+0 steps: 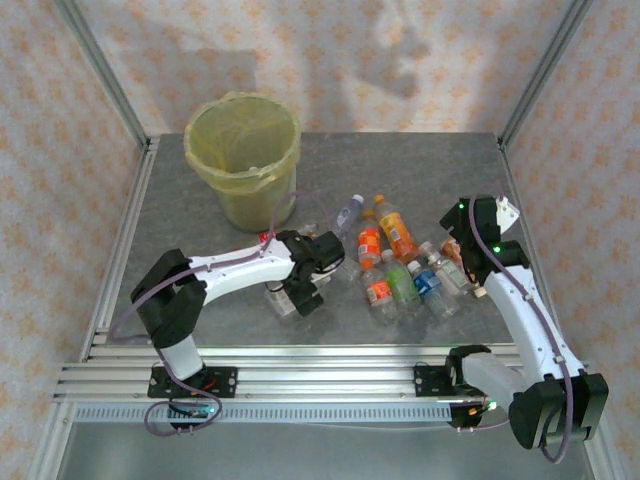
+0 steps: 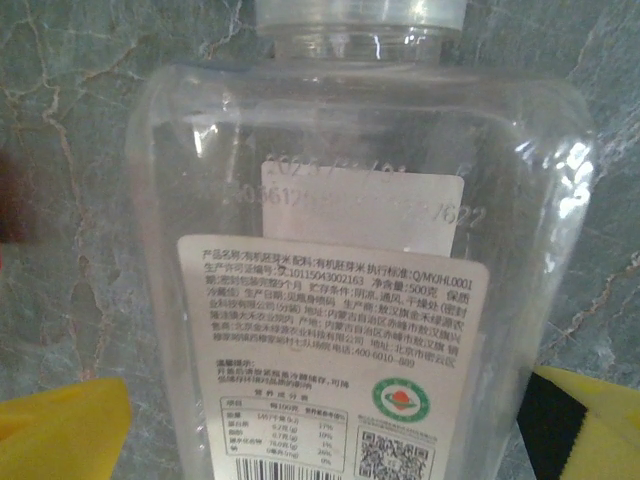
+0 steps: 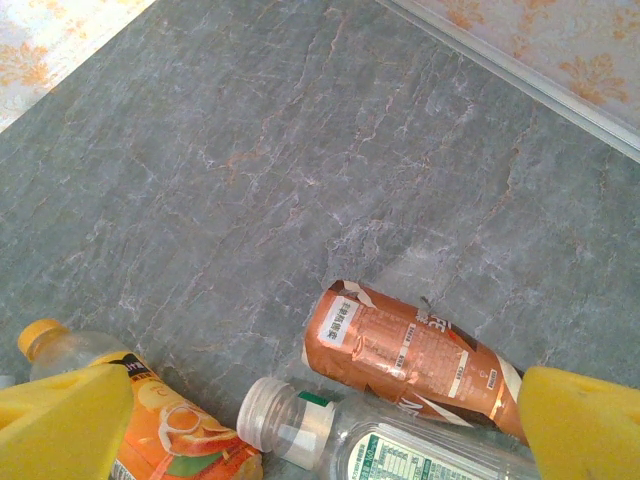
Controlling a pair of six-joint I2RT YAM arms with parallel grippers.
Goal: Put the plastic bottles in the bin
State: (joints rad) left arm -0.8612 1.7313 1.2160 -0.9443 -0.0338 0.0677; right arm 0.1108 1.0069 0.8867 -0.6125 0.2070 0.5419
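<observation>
The bin (image 1: 243, 150), pale yellow-green with a yellow bag liner, stands at the back left of the table. Several plastic bottles (image 1: 400, 262) lie in a cluster at the table's middle right. My left gripper (image 1: 300, 290) is down over a separate clear bottle (image 1: 281, 301). In the left wrist view this white-labelled bottle (image 2: 350, 230) lies between my open yellow fingertips (image 2: 60, 430). My right gripper (image 3: 320, 430) hangs open over the cluster's right end, above a clear white-capped bottle (image 3: 300, 425), a copper-labelled bottle (image 3: 420, 360) and an orange juice bottle (image 3: 160, 425).
Aluminium frame posts (image 1: 105, 75) and wallpapered walls close in the table on three sides. A metal rail (image 1: 300, 380) runs along the near edge. Bare grey table (image 1: 420, 170) lies between the bin and the bottles.
</observation>
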